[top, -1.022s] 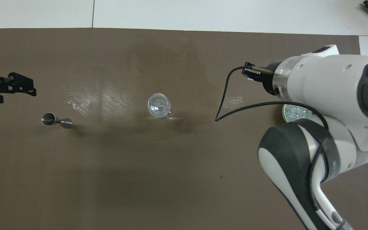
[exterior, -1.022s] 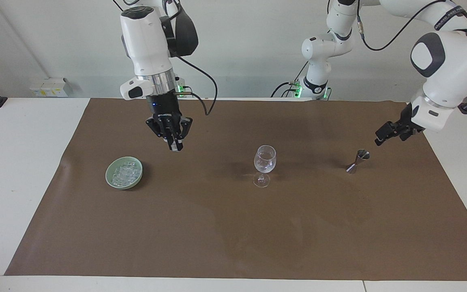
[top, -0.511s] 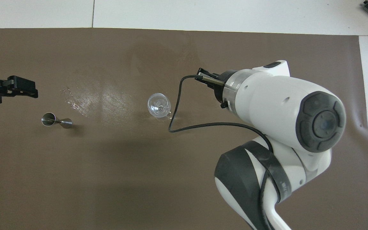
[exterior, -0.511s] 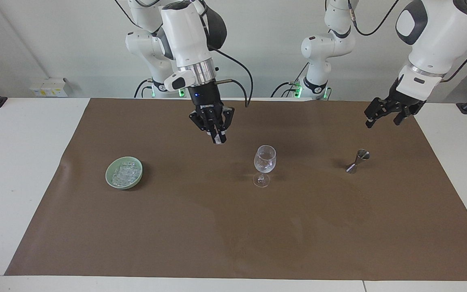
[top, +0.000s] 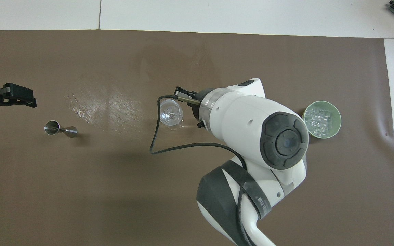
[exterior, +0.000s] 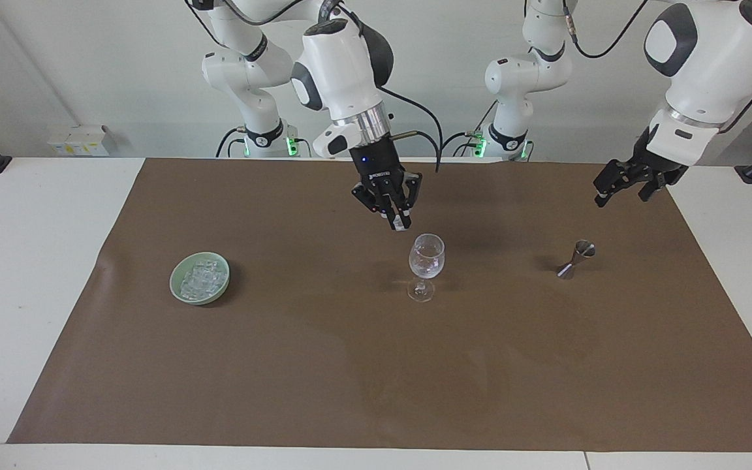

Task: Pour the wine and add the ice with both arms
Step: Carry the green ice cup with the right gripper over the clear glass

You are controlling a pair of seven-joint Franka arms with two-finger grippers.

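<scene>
The right gripper is held just above the wine glass, fingers pinched shut (whether a cube is held can't be told). The ice is heaped in the green bowl toward the right arm's end of the surface. The left gripper is parked over the jigger, fingers wide. If it's released off-centre, the rim could be clipped and the glass tipped.

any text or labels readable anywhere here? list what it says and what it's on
No text can be read for certain.
Right gripper: a small white marking on its black body, too small to read.
Right arm: small white lettering on the dark band, seen in the overhead view, too blurred to read.
Wine glass, jigger, bowl of ice: no markings visible.
</scene>
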